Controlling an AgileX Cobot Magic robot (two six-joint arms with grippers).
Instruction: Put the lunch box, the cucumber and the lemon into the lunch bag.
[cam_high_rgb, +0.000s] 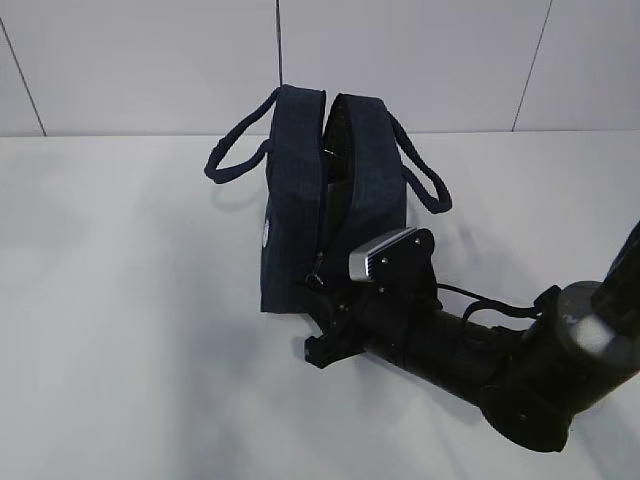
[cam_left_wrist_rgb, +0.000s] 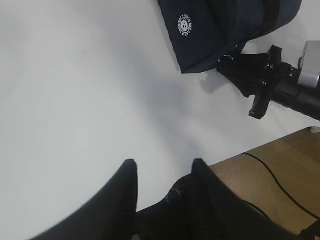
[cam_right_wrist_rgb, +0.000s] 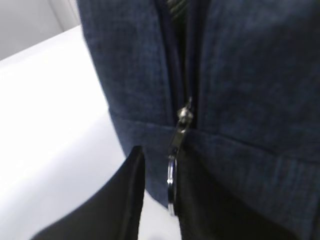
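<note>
Matt navy woven-cloth lunch bag (cam_high_rgb: 300, 210), shiny metal ring pull (cam_right_wrist_rgb: 171, 185)

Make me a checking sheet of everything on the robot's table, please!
Surface: white table, bare around the bag.
Job's things: dark blue lunch bag stands upright, top gaping open; lunch box, cucumber and lemon not seen.
Clutter: nothing seen.
Grippers: right gripper at the bag's near end, its fingers either side of the silver zipper ring; left gripper open, empty, above the table's edge.
Cables: black cable along the right arm.
Surroundings: pale wall panels behind; brown floor beside the table.
</note>
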